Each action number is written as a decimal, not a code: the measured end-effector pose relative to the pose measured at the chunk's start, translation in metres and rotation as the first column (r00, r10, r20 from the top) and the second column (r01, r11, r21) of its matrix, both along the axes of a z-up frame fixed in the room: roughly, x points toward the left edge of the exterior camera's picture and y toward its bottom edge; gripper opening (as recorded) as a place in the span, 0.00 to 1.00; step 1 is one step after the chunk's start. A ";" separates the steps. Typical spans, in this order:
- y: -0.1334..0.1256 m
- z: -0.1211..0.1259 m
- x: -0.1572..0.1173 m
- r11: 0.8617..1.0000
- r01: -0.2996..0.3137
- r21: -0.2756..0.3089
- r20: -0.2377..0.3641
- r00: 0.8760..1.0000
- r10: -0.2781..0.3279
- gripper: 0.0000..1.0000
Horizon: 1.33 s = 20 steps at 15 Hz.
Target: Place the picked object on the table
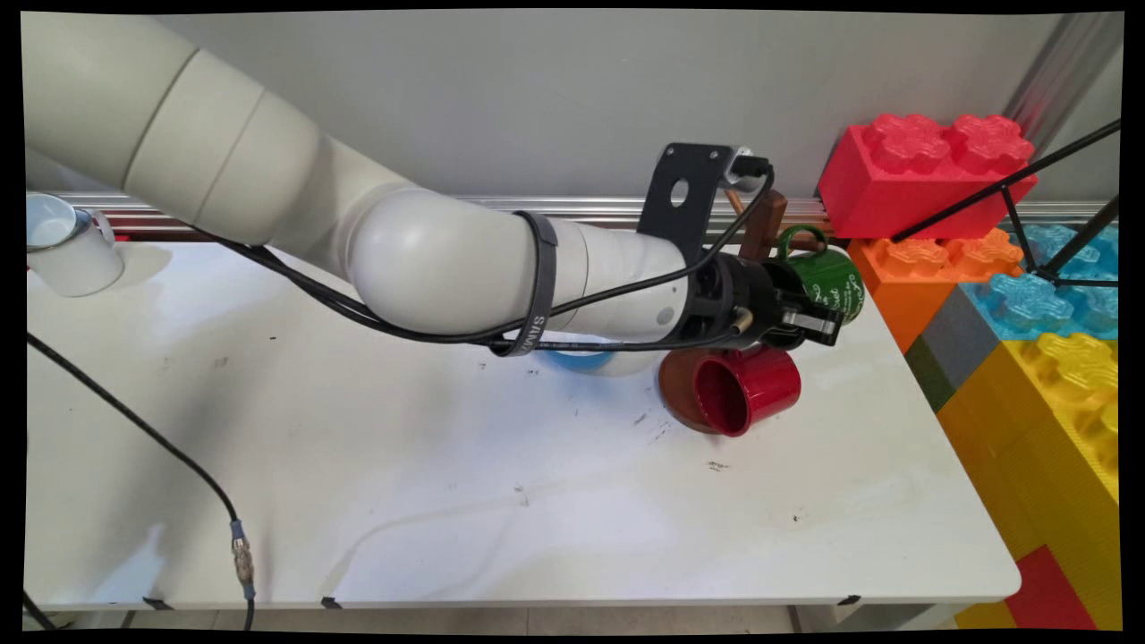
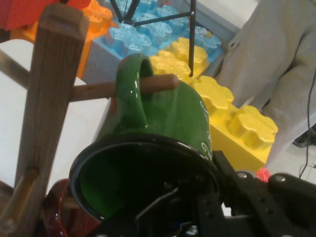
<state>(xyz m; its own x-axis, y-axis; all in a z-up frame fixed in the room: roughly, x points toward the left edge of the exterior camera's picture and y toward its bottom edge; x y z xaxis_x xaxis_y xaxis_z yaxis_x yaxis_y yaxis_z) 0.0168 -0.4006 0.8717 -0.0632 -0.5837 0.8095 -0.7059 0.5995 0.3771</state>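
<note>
A white, rounded arm point(image 1: 429, 259) is seen, strapped with a black lettered band point(image 1: 537, 286), trailed by black cables point(image 1: 313, 295), tipped by a black gripper point(image 1: 809, 320).

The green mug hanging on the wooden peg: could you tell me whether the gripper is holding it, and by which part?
It appears so: the gripper seems to hold the green mug at its rim, one finger apparently inside, while its handle hangs on the wooden peg.

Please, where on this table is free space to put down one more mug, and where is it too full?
The white table is bare along its near edge and left middle, between the black cable and red mug. Crowded: far right, where the tool, green mug, wooden rack and red mug cluster.
</note>
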 end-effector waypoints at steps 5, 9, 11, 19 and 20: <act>0.002 0.004 -0.004 1.000 0.018 -0.004 -0.012 1.000 -0.018 0.00; 0.007 0.008 -0.007 0.999 0.035 0.000 -0.023 0.999 -0.035 0.00; 0.011 0.010 -0.009 0.999 0.046 0.004 -0.030 0.999 -0.046 0.00; 0.021 0.018 -0.009 0.996 0.085 0.017 -0.025 0.996 -0.084 0.00; 0.022 0.019 -0.007 0.996 0.089 0.019 -0.017 0.996 -0.089 0.00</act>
<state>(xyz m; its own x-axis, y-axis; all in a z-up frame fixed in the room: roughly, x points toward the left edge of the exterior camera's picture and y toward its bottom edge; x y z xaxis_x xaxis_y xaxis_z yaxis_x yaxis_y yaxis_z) 0.0096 -0.3788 0.8911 -0.1028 -0.5922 0.7992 -0.6437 0.6521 0.4004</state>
